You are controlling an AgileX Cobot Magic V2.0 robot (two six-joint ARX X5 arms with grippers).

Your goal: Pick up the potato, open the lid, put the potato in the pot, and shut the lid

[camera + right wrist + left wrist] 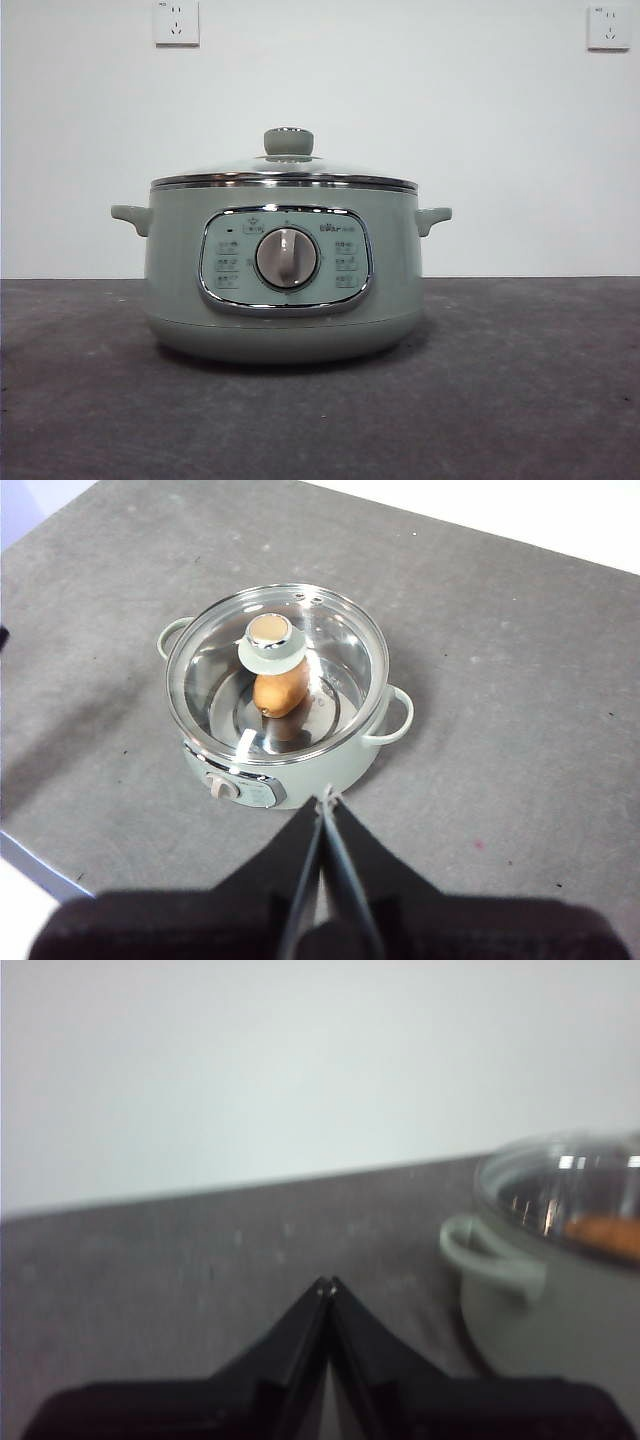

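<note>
**Item 1, the pot**: pale sage-green cooker, stood on the grey table, two side handles, chrome-framed control panel with a grey dial at centre. The panel carried small printed labels and a short brand mark at about 1 o'clock from the dial; none of it was legible.

**Item 2, the lid**: glass dome, chrome rim, pale-green knob. Seated squarely on the pot, rim to rim.

**Item 3, the potato**: brown-orange, lay inside the pot on its metal floor, seen through the glass just beneath the knob.

**Item 4, left end effector**: clenched, holding nothing, raised above bare table with the pot off to one side.

**Item 5, right end effector**: clenched, empty, held high over the table with the pot below and ahead of it.

**Item 6, wall sockets**: two, white, at 11 and 2 o'clock from the pot.

**Task status:** judged complete. Potato in, lid closed, both arms clear; nothing appeared left to do.
</note>
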